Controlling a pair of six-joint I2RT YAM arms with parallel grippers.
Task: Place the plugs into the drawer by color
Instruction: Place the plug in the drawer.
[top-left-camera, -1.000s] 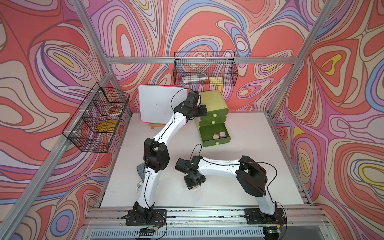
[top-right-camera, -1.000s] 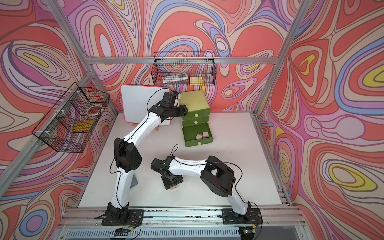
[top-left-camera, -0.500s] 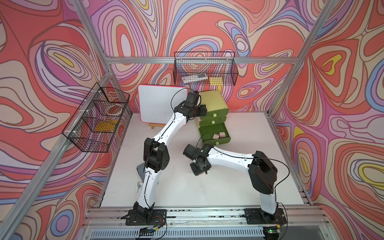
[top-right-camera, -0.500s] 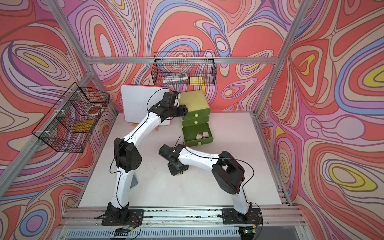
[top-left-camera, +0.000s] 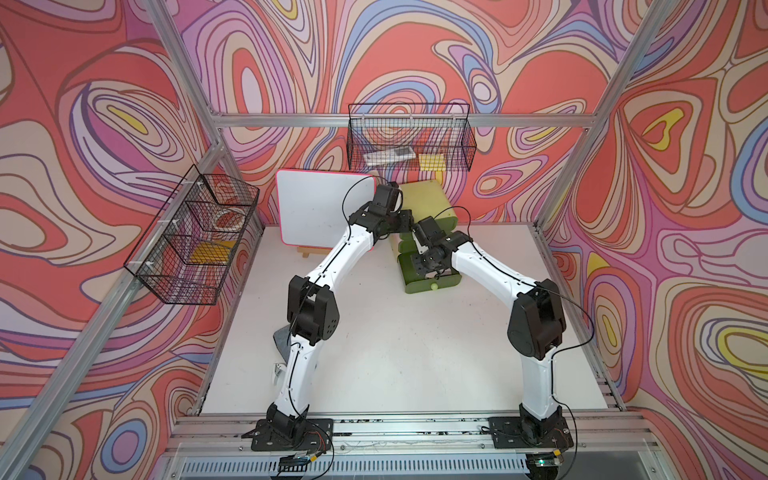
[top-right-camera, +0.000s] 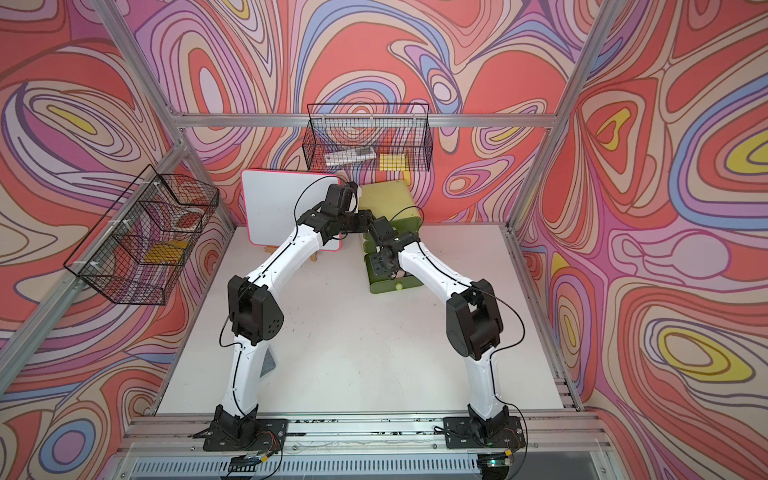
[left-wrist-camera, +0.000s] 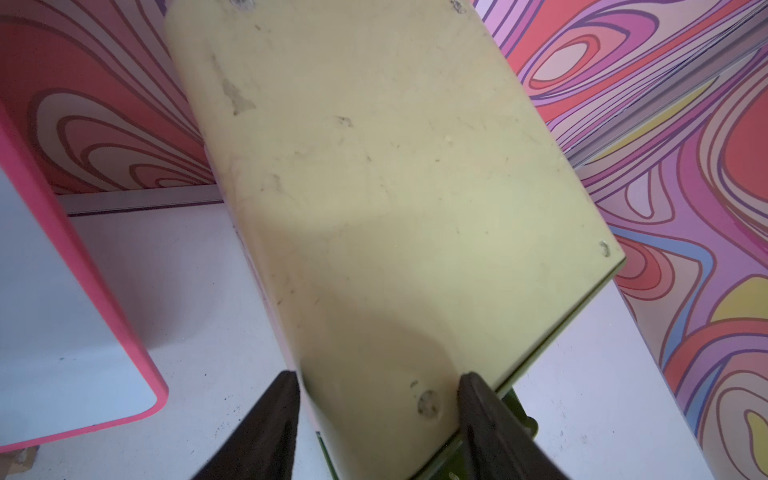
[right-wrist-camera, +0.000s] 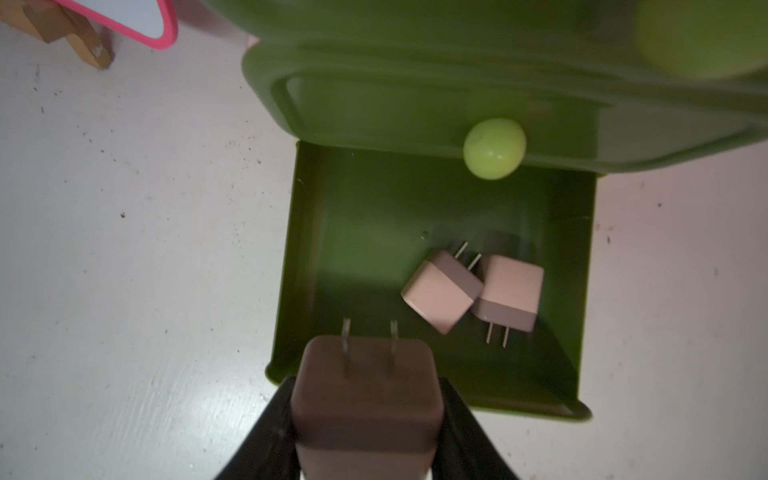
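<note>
Pink plug (right-wrist-camera: 365, 399) clenched in my right fingers (right-wrist-camera: 266, 436), hovering above open bottom drawer (right-wrist-camera: 332, 257); two pink plugs (right-wrist-camera: 440, 293) inside. My left fingers (left-wrist-camera: 257, 428) wait part open by chest (left-wrist-camera: 395, 187) top, gripping nothing. Next, likely: ease forward, release so third pink lands beside pair.

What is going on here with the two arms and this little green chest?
The left arm's fingers are part open near a corner of the pale yellow-green chest, not gripping it. The right arm's fingers hold a pink plug over the open bottom drawer, where two pink plugs lie side by side. The held plug seems about to be dropped in with them.
</note>
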